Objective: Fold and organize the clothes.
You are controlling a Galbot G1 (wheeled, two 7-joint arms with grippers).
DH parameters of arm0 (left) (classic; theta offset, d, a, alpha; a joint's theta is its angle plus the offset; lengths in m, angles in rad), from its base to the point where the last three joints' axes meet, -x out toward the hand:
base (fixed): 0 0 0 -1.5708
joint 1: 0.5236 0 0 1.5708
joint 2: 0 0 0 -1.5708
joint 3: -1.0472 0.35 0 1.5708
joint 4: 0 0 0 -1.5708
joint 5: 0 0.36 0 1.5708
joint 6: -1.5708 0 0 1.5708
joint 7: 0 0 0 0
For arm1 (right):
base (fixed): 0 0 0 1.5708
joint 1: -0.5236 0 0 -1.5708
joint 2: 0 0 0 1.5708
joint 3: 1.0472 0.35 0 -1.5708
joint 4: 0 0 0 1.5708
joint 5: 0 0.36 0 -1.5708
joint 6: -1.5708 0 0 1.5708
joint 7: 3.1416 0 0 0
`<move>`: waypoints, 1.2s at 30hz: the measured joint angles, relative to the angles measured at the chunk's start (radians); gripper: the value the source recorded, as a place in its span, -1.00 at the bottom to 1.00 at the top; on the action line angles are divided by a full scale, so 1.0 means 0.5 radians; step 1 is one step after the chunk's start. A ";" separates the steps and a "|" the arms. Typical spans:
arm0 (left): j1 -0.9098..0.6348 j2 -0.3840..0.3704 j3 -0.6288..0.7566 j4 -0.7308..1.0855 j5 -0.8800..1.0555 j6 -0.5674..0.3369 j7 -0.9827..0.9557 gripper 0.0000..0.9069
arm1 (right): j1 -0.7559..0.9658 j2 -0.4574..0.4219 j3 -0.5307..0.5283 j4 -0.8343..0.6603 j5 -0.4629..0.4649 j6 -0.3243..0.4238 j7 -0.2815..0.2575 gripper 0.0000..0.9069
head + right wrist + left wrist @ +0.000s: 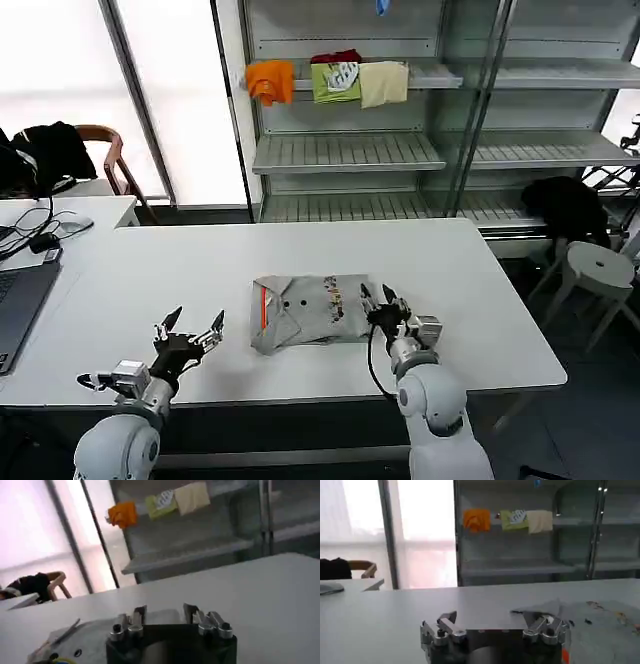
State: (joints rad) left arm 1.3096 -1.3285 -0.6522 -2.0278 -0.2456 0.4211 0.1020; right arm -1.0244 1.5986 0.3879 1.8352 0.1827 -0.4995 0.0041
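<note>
A folded grey shirt (pixel 308 311) lies near the front edge of the white table (pixel 150 270), roughly at its middle. It forms a soft, slightly rumpled rectangle of matte cloth, with a collar and a red-orange strip along its left side, two dark buttons beside that, and a small multicoloured print toward its right half. The right gripper (pixel 381 299) sits at the shirt's right edge, its dark, pointed metal fingers spread apart over the cloth and closed on nothing; in the right wrist view the same gripper (pixel 164 615) shows its fingers parted above grey fabric (pixel 90 637) with buttons and a thin trim line. The left gripper (pixel 190 330) rests to the left of the shirt, apart from it, over bare tabletop, its fingers splayed wide and empty; the left wrist view shows this gripper (pixel 495 625) open, with the shirt (pixel 600 625) lying flat beyond it. The table is smooth and plain. Behind it stands a shelf (pixel 350 150) of pale slatted metal, with orange, green and cream garments (pixel 330 80) draped over an upper level.
</note>
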 measured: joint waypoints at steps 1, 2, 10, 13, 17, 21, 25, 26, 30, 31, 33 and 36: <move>0.005 0.001 -0.005 0.000 -0.002 -0.001 -0.002 1.00 | 0.022 0.004 -0.018 -0.026 -0.046 0.004 -0.030 1.00; 0.013 0.002 -0.010 0.000 -0.005 -0.003 -0.001 1.00 | 0.042 0.009 -0.034 -0.051 -0.086 0.007 -0.055 1.00; 0.047 0.013 -0.044 0.021 -0.022 -0.031 -0.008 1.00 | 0.116 0.021 -0.109 -0.214 -0.328 -0.013 -0.210 1.00; 0.044 0.009 -0.044 0.034 -0.022 -0.034 -0.012 1.00 | 0.116 0.017 -0.123 -0.238 -0.384 -0.048 -0.244 1.00; 0.034 -0.004 -0.032 0.041 -0.020 -0.034 -0.014 1.00 | 0.106 -0.009 -0.135 -0.254 -0.437 -0.084 -0.279 1.00; 0.030 -0.012 -0.018 0.043 -0.016 -0.034 -0.014 1.00 | 0.094 -0.033 -0.143 -0.265 -0.492 -0.110 -0.316 1.00; 0.040 -0.012 -0.019 0.043 -0.014 -0.036 -0.014 1.00 | 0.084 -0.047 -0.145 -0.280 -0.518 -0.116 -0.339 1.00; 0.043 -0.010 -0.021 0.042 -0.014 -0.036 -0.013 1.00 | 0.080 -0.044 -0.141 -0.279 -0.515 -0.116 -0.342 1.00; 0.058 -0.002 -0.034 0.035 -0.021 -0.041 -0.014 1.00 | 0.070 -0.032 -0.109 -0.243 -0.460 -0.118 -0.355 1.00; 0.061 -0.002 -0.036 0.034 -0.022 -0.043 -0.014 1.00 | 0.067 -0.032 -0.099 -0.225 -0.446 -0.118 -0.355 1.00; 0.068 -0.002 -0.038 0.034 -0.029 -0.048 -0.013 1.00 | 0.058 -0.041 -0.081 -0.177 -0.410 -0.111 -0.351 1.00; 0.075 -0.004 -0.041 0.039 -0.042 -0.062 -0.013 1.00 | 0.039 -0.073 -0.047 -0.089 -0.373 -0.103 -0.336 1.00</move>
State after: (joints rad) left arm 1.3471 -1.3307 -0.6729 -2.0083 -0.2668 0.3900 0.0953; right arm -1.0050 1.5619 0.3645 1.7906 -0.0037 -0.5509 -0.1640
